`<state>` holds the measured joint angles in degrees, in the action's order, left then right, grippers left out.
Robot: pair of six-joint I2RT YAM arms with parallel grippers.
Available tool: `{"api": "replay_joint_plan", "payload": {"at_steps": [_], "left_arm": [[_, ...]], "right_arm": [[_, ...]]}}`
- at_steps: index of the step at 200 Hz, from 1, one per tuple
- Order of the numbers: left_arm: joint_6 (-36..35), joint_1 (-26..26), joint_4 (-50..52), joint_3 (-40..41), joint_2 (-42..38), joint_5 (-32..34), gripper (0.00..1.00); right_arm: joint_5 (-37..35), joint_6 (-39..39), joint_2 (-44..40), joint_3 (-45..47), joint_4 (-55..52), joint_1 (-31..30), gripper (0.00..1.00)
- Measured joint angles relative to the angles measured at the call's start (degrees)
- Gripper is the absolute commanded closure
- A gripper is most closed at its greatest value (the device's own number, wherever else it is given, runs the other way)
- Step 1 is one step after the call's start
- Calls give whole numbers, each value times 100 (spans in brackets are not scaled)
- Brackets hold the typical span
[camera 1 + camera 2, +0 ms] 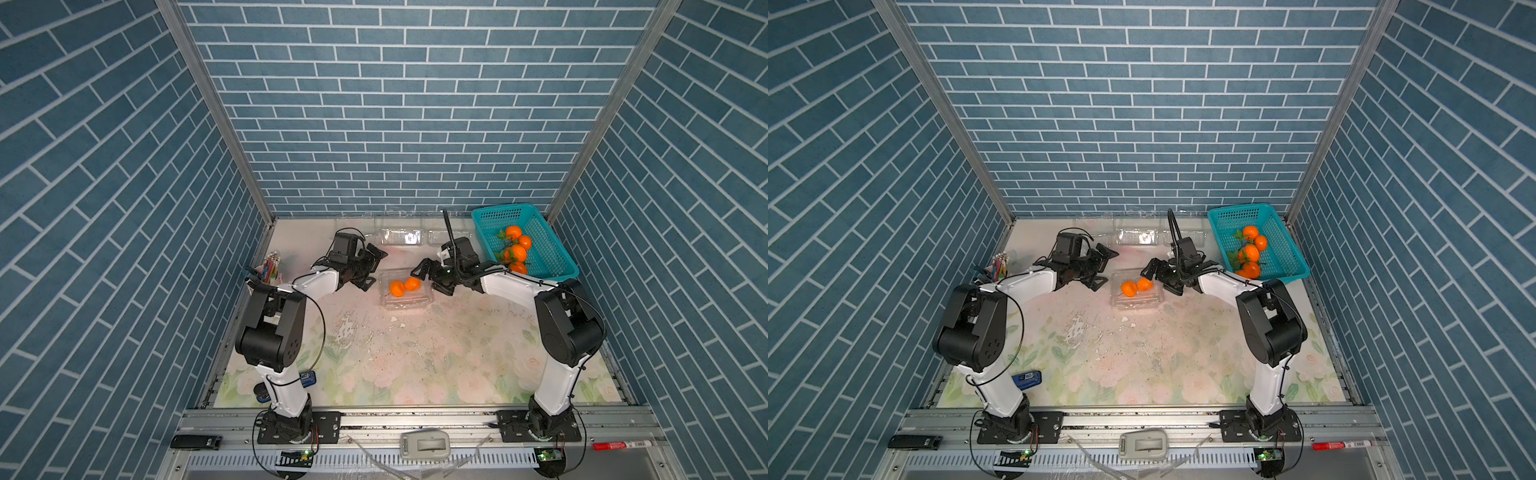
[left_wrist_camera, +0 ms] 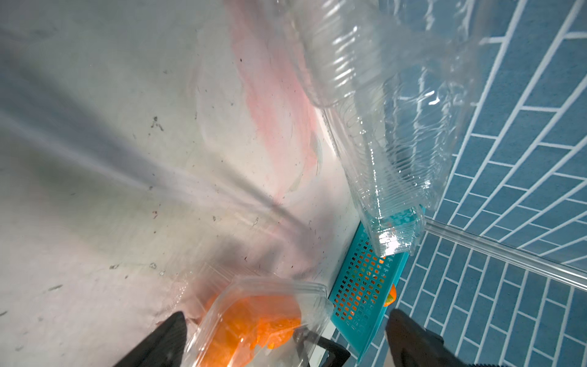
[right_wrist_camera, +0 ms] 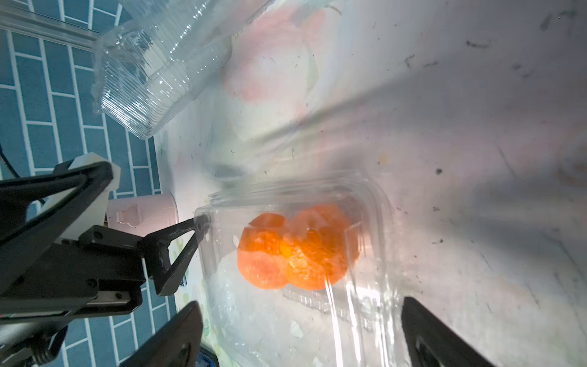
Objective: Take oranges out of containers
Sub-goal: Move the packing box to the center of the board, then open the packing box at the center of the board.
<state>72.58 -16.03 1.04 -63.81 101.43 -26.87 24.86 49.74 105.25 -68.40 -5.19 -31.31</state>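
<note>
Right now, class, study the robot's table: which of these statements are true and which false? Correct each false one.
1. Two oranges lie in the clear container between the left pincer and the right pincer. True.
2. The right pincer is shut on an orange. False: it is open and holds nothing.
3. More oranges sit in the teal basket. True.
4. The clear boxes by the back wall are full of fruit. False: no fruit shows in them.
5. The pencil cup stands beside the basket. False: it stands on the opposite side, by the left arm.
</note>
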Motion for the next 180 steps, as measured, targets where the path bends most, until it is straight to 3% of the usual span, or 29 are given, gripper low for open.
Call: {"api": "replay_joint_plan", "payload": {"at_steps": [86, 180], "left_arm": [[-1506, 2, 557, -83, -81, -219, 1], [-1768, -151, 385, -269, 442, -737, 1]], "right_arm": [[341, -308, -529, 898, 496, 494, 5], [848, 122, -229, 898, 1797, 321, 7]]}}
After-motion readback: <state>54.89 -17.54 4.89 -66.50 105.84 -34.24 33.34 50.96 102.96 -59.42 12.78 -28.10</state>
